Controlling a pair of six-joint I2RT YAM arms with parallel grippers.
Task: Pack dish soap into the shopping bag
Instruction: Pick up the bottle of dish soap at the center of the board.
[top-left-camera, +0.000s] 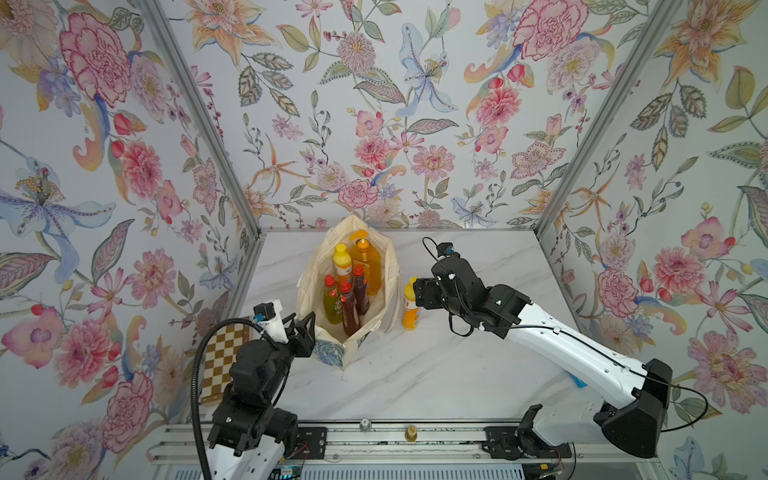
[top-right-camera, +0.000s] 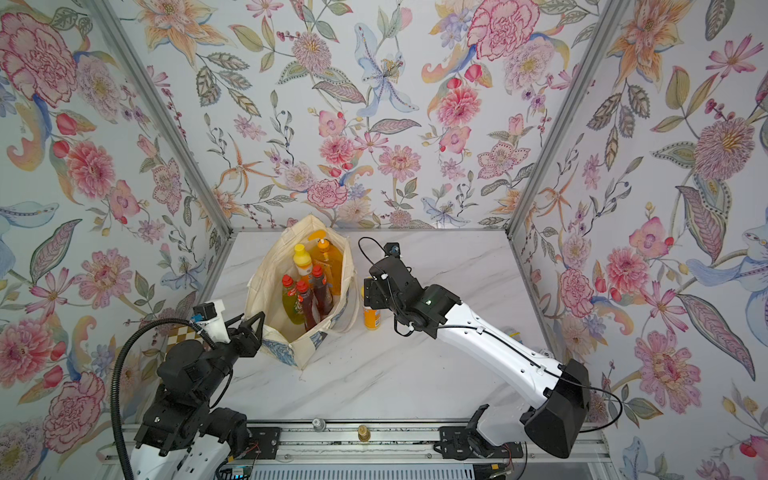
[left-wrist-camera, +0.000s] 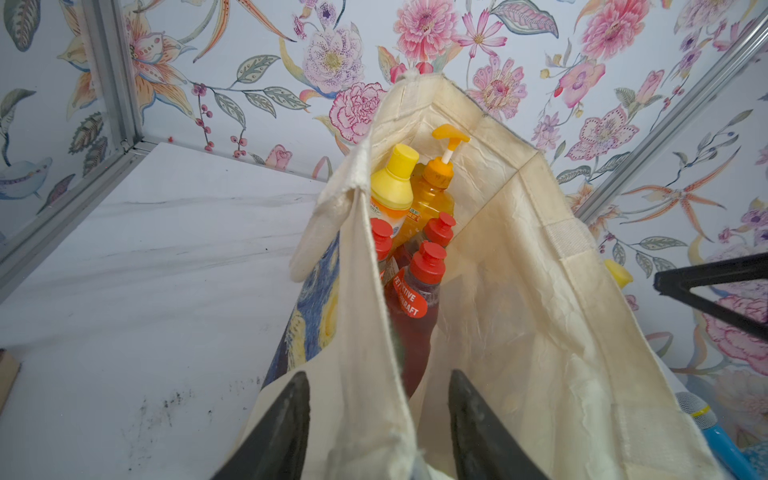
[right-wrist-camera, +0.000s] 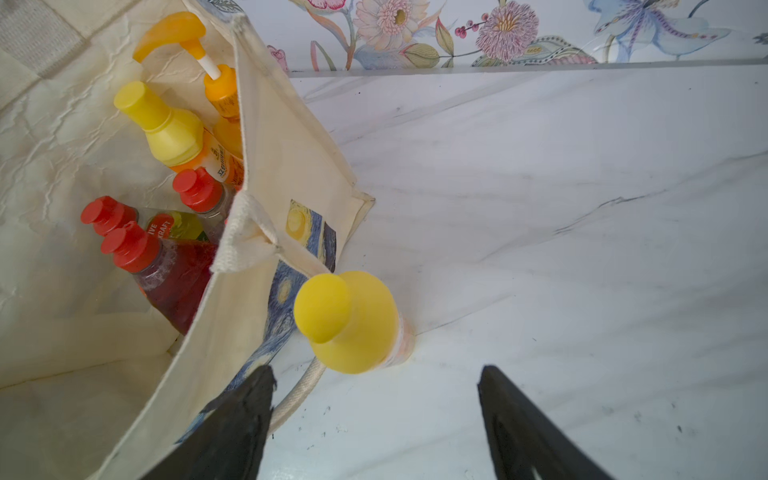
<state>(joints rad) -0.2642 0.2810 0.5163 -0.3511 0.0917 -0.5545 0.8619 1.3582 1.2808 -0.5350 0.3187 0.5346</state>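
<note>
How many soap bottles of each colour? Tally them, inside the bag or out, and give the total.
Amber pump bottle: 1
Orange bottles: 2
Green bottle: 1
Dark-red bottles: 2
Total: 6

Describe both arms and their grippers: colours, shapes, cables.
Both arms have white shells and black joints. The left arm carries a ribbed black hose and a white camera mount at its wrist. The right arm has thin black cables clipped along it. The left gripper and right gripper each have two black, triangular fingers.
</note>
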